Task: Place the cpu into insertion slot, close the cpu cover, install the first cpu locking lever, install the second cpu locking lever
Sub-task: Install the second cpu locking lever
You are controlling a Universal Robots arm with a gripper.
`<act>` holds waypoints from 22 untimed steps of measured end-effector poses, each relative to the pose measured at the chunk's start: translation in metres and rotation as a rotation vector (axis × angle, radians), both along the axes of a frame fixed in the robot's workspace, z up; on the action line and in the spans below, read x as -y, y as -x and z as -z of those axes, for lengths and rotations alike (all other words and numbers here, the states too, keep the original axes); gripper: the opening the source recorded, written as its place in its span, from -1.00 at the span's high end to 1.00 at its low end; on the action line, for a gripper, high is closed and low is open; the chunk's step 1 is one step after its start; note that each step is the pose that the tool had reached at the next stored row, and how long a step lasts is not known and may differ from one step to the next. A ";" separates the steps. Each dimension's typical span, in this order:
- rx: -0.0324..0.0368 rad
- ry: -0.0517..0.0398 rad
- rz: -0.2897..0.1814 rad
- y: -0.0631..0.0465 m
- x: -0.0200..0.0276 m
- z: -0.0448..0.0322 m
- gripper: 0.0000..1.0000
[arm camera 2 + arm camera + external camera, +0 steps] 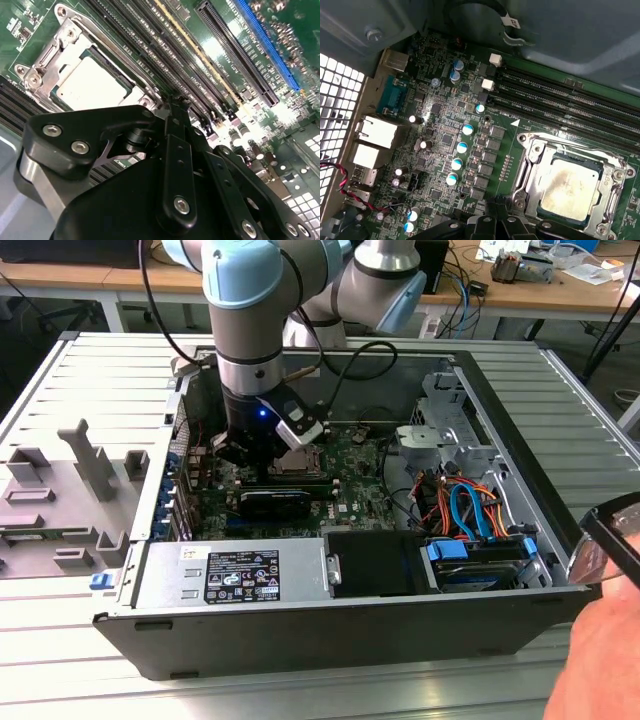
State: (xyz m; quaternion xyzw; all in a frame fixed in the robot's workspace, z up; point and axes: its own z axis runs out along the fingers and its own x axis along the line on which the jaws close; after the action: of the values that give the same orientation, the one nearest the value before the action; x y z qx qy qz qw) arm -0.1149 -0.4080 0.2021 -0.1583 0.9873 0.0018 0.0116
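Note:
The cpu (pixel 569 191) lies flat in the insertion slot (pixel 607 227) on the green motherboard, its silver-grey top showing through the window of the cpu cover (pixel 536 159), which lies down over it. In the second wrist view the cpu (pixel 92 82) sits framed by the cpu cover (pixel 60 37). My gripper (pixel 496 222) hangs just beside the socket's edge, fingers together and holding nothing. From outside, the gripper (pixel 255 455) is low inside the case, next to the socket (pixel 297 461). The locking levers are not clear to me.
An open computer case (pixel 330 625) lies on a slatted table. Long black memory slots (pixel 560 97) run beside the socket, and capacitors (pixel 462 147) stand on its other side. Drive cables (pixel 465 510) fill the case's right end. Part of a person's face, with glasses, is at the exterior view's right.

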 end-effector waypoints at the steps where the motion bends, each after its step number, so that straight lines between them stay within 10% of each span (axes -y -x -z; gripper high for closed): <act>1: 0.0001 0.0001 -0.004 0.000 -0.0006 0.0001 0.79; 19: -0.0002 -0.0007 -0.012 -0.001 -0.0005 -0.0037 0.79; 22: -0.0176 -0.0020 -0.012 -0.019 -0.0005 -0.0038 0.79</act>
State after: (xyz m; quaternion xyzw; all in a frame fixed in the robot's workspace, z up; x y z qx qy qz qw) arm -0.0963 -0.4075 0.2060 -0.1641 0.9864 0.0043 0.0031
